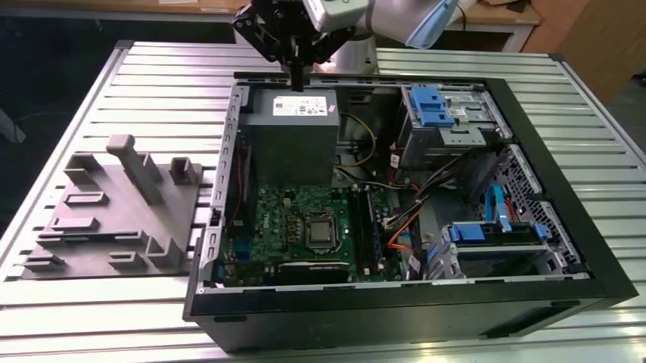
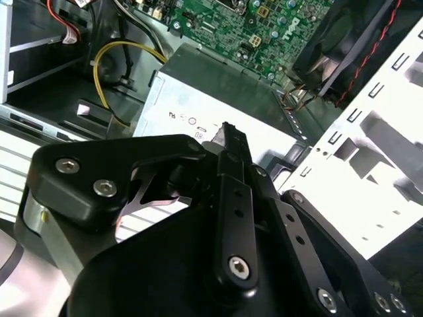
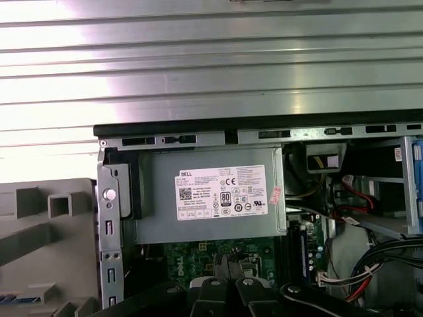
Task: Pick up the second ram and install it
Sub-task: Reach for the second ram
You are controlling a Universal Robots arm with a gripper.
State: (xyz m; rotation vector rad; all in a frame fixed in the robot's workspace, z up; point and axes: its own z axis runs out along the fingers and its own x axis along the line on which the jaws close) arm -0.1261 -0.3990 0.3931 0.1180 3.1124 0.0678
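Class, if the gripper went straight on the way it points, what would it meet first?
Probably the grey power supply, near its labelled end; the gripper points down above it, though depth is uncertain.

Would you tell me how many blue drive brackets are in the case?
2: the far bracket and the near bracket, both at the exterior view's right; more may be hidden.

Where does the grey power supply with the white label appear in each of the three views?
Exterior view: the power supply sits in the far corner of the computer case, on the exterior view's left, pictured just below the gripper.
Second wrist view: the power supply lies between the gripper and the green motherboard.
First wrist view: the power supply lies between the computer case's edge and the motherboard.
Shared landmark: the motherboard.
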